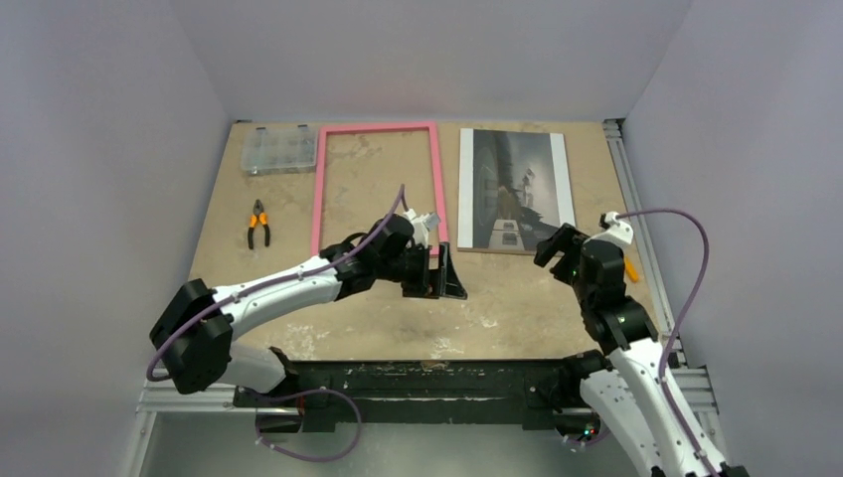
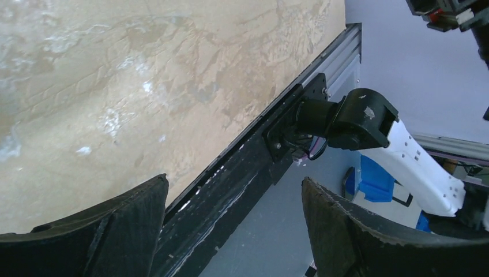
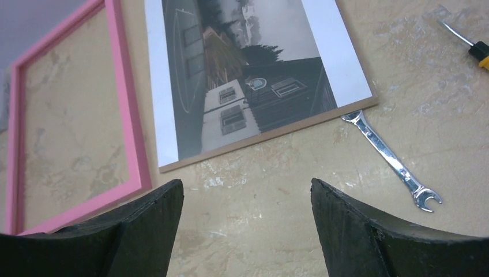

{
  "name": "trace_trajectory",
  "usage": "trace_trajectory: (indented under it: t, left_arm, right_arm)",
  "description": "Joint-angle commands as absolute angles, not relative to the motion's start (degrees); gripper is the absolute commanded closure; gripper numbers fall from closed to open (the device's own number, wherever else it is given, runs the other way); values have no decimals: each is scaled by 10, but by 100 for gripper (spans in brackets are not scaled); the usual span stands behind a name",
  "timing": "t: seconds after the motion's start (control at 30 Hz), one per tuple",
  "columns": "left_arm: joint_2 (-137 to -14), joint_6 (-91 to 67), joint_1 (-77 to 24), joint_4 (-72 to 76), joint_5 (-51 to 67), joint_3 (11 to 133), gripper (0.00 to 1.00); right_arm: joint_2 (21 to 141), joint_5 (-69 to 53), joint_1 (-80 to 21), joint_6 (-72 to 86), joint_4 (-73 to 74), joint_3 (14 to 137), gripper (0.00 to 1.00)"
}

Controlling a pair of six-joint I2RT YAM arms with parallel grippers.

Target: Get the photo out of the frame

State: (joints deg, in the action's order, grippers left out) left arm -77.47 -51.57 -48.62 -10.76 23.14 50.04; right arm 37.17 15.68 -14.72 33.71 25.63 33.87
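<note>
The pink frame (image 1: 378,127) lies flat at the back middle of the table, with bare table showing through it. It also shows in the right wrist view (image 3: 130,115). The photo (image 1: 515,189), a dark grey scene with white bands, lies to the right of the frame on a brown backing board (image 3: 271,134). The photo fills the top of the right wrist view (image 3: 248,75). My left gripper (image 1: 447,276) is open and empty just in front of the frame's near right corner, and faces the table's front edge (image 2: 233,190). My right gripper (image 1: 559,243) is open and empty above bare table near the photo's near edge (image 3: 247,190).
A clear plastic compartment box (image 1: 279,149) stands at the back left, with orange-handled pliers (image 1: 258,224) in front of it. A small wrench (image 3: 392,158) and a screwdriver (image 3: 467,43) lie right of the backing board. An aluminium rail (image 1: 626,189) runs along the table's right edge.
</note>
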Motion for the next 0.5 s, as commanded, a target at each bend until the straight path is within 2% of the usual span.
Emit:
trace_trajectory:
  t: [0.0, 0.3, 0.47]
  left_arm:
    - [-813, -534, -515, -57, 203, 552, 18]
    - [-880, -484, -513, -150, 163, 643, 18]
    - [-939, -481, -461, -140, 197, 703, 18]
  right_arm:
    - [317, 175, -147, 387, 243, 297, 20]
    - [475, 102, -146, 332, 207, 347, 20]
    - [608, 51, -132, 283, 179, 424, 20]
